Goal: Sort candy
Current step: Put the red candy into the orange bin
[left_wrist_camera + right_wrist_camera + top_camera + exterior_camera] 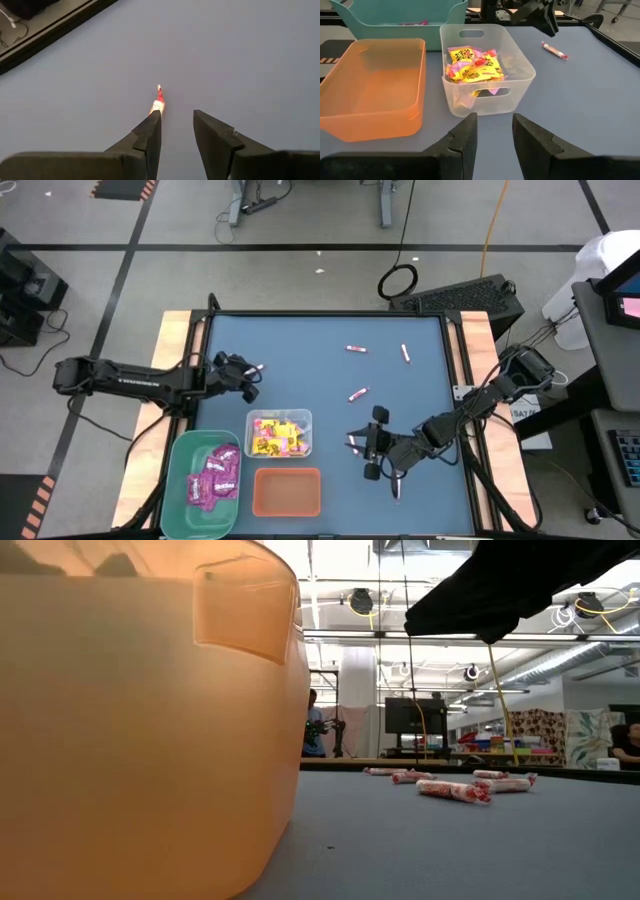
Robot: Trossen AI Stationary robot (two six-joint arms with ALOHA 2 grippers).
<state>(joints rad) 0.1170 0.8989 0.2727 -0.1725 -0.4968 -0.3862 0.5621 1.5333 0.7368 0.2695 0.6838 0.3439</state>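
Hovering my left gripper [177, 115] low over the blue mat [300, 340], fingers apart, nothing pinched. One pink-and-white stick [157, 102] lies just past a fingertip. Right gripper [492, 131] is also spread and holds nothing, facing the clear bin [520, 85] of yellow packets [475, 67]. Magenta packets [215, 475] are in the green bin [180, 495]. Other sticks [356, 349] lie loose on the mat.

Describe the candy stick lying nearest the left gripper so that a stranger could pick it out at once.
Start at the blue table and find the left gripper, just beyond the clear bin of yellow packets. The pink-and-white stick lies right at its fingertips. The other loose sticks lie from the table's middle to its right half; this one lies alone by the left arm.
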